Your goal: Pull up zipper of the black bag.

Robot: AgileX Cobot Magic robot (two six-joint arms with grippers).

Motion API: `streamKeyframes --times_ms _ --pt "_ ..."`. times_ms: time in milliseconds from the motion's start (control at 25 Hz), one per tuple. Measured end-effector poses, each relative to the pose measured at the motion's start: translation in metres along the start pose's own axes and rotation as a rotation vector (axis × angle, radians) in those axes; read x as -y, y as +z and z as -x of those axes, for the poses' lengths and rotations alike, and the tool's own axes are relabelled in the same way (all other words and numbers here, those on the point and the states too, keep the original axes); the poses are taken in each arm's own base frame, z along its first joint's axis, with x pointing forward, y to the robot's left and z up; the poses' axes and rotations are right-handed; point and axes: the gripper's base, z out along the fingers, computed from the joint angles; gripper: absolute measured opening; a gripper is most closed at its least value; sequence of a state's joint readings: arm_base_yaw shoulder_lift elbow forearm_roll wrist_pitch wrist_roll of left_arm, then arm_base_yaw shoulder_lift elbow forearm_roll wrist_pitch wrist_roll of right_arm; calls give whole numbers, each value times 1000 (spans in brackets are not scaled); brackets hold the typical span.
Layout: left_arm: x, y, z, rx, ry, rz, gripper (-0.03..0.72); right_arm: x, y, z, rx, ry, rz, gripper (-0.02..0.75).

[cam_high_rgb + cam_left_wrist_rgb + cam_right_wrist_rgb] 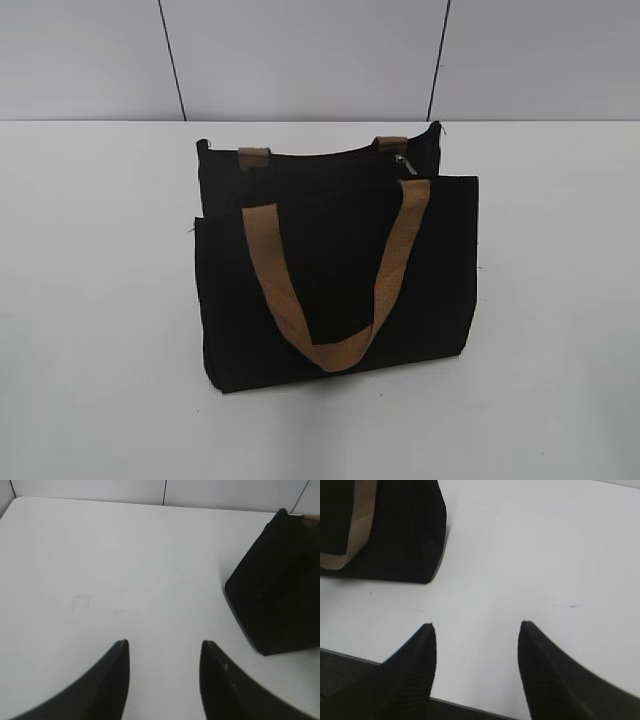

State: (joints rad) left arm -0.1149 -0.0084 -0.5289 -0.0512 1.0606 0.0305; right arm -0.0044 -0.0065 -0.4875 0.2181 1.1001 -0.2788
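The black bag stands upright in the middle of the white table, its tan front strap hanging down in a loop. The zipper runs along its top edge, with a small silvery pull tab near the right end. Neither gripper shows in the exterior view. My left gripper is open and empty over bare table, with the bag's left end to its right. My right gripper is open and empty near the table's front edge, with the bag's right end to its upper left.
The white table meets a grey panelled wall at the back. The table's front edge runs just under my right gripper, with dark floor below.
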Motion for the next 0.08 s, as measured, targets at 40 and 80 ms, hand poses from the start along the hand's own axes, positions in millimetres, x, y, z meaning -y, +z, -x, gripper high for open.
streamKeyframes --times_ms 40,80 --pt "0 0 0 0 0 0 338 0 0 0 0 0 0 412" --pt "0 0 0 0 0 0 328 0 0 0 0 0 0 412"
